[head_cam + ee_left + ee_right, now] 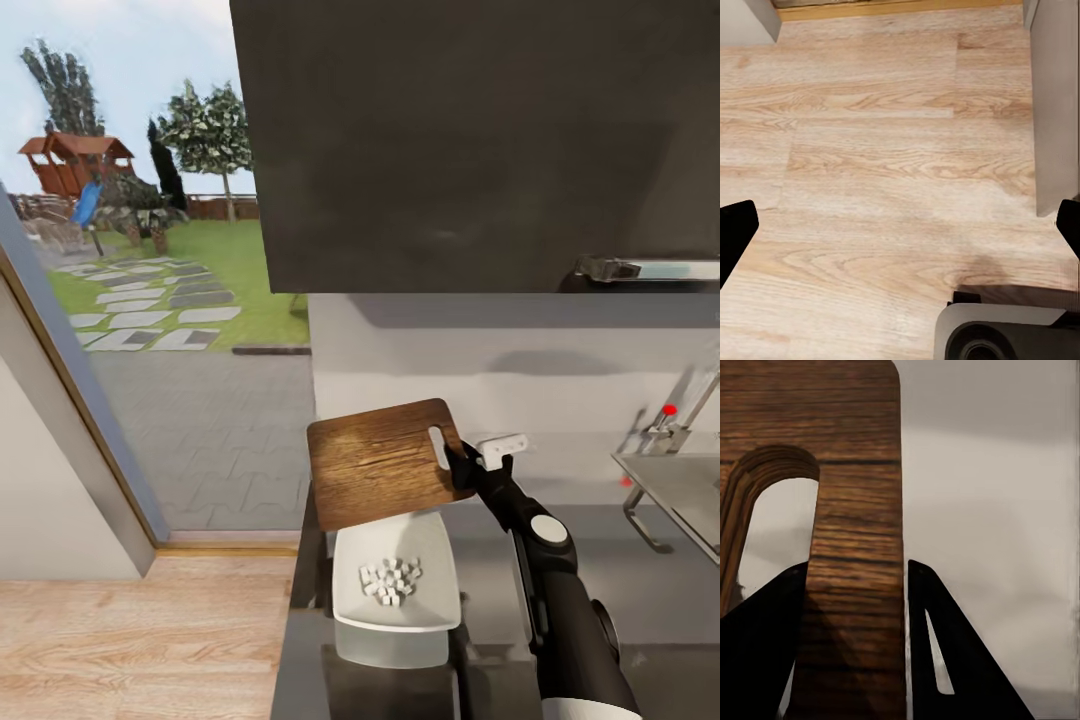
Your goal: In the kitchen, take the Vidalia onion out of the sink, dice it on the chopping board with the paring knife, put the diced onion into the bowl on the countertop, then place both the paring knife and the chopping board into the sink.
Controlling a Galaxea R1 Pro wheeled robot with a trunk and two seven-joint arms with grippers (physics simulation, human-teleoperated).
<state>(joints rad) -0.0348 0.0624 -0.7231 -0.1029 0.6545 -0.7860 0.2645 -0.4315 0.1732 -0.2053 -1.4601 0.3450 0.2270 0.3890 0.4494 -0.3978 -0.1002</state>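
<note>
**Board held aloft over the bowl of diced onion**

A dark wall cabinet [480, 140] takes up the upper part of the head view, with a pale wall below it and a glass door at the left looking onto a lawn with a playhouse. The light wood floor [885, 172] lies beneath the left tool [900, 225], whose 2 black fingertips stand wide apart with nothing between them.

The grey tabletop [590, 570] runs along the wall. At its right end sits the steel sink [680, 490], with a chrome tap and red knob [668, 410] behind it.

The dark brown chopping board [385, 465] is lifted off the tabletop and tilted, its lower edge just above the far rim of the bowl [395, 585]. The right tool [466, 468] grips the board at its handle end; in the right wrist view 1 finger [765, 652] passes through the slot and the other [945, 652] lies outside the board's edge, clamping the wooden strip [859, 585] between them.

The white squarish bowl rests near the tabletop's left edge. Inside it lies a small heap of pale diced onion [390, 580].
</note>
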